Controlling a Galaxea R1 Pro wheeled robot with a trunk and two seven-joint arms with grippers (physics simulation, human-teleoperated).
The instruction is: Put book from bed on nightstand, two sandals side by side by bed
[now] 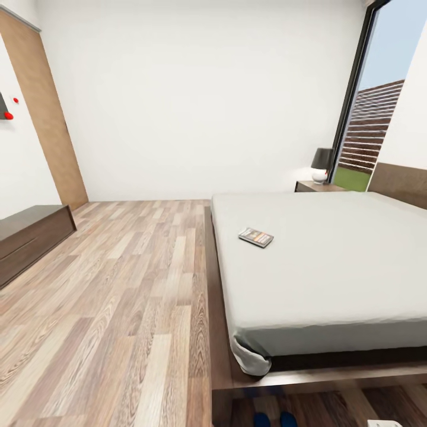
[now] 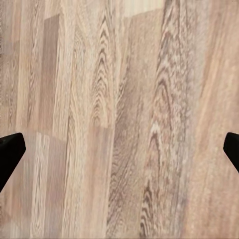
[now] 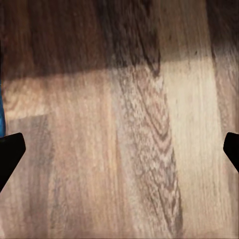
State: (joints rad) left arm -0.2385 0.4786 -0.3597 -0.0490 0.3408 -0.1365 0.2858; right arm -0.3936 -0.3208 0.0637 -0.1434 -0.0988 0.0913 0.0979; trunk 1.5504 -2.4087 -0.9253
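The book (image 1: 256, 237) lies flat on the light-grey mattress of the bed (image 1: 332, 267), near its left side. Past the bed's far corner a nightstand (image 1: 308, 186) stands under a dark-shaded lamp (image 1: 322, 163). The toes of two blue sandals (image 1: 274, 419) show side by side on the floor, just in front of the bed's near side. My left gripper (image 2: 119, 154) is open over bare wood planks. My right gripper (image 3: 119, 154) is also open over shadowed floor, and a sliver of blue (image 3: 1, 117) sits beside one fingertip. Neither gripper holds anything.
A wide stretch of plank floor (image 1: 118, 284) runs along the bed's left side. A low dark cabinet (image 1: 29, 234) stands against the left wall, beside a tall wooden panel (image 1: 50, 112). A black-framed window (image 1: 367, 118) is at the right.
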